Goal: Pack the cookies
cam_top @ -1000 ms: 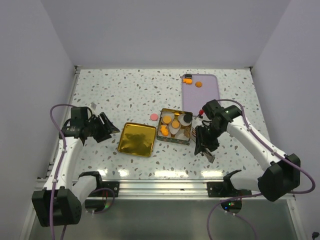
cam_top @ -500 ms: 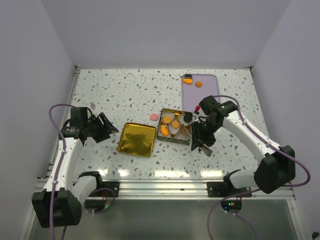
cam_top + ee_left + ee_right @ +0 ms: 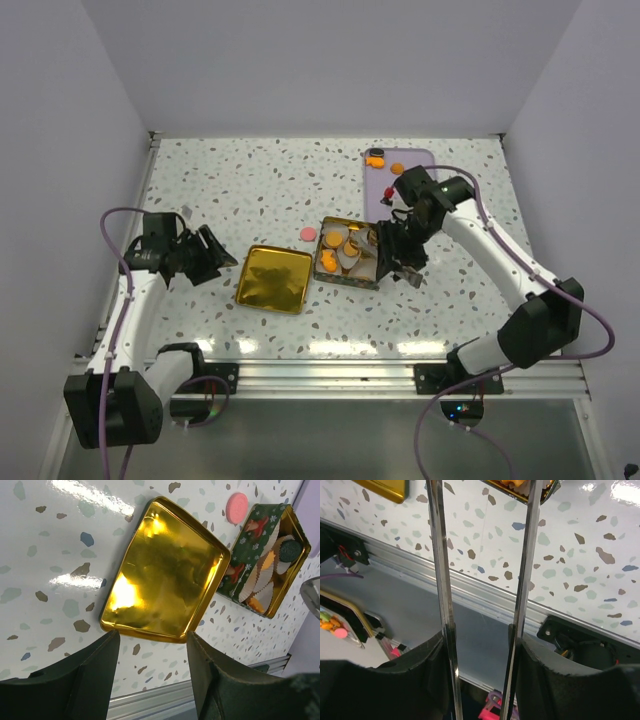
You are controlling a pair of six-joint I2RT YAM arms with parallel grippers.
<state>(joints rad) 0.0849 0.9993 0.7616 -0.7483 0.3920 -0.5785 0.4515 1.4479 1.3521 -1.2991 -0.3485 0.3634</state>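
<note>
Cookies (image 3: pixel 328 265), flat orange discs, fill one green tin (image 3: pixel 346 283) (one pink cookie (image 3: pixel 309 234) lies just outside). Left wrist: one glossy square gold lid (image 3: pixel 165 575); left gripper (image 3: pixel 153 635) gapes empty. Right wrist: right gripper (image 3: pixel 481 640) clamps two-bladed metal tongs (image 3: pixel 437 555).

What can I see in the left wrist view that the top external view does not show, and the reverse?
Only the left wrist view shows the festive pattern on the green side wall of the tin. Only the top external view shows the cookies lying on the purple mat. Both show the gold lid, the pink cookie beside the tin and the paper cups inside it.
</note>
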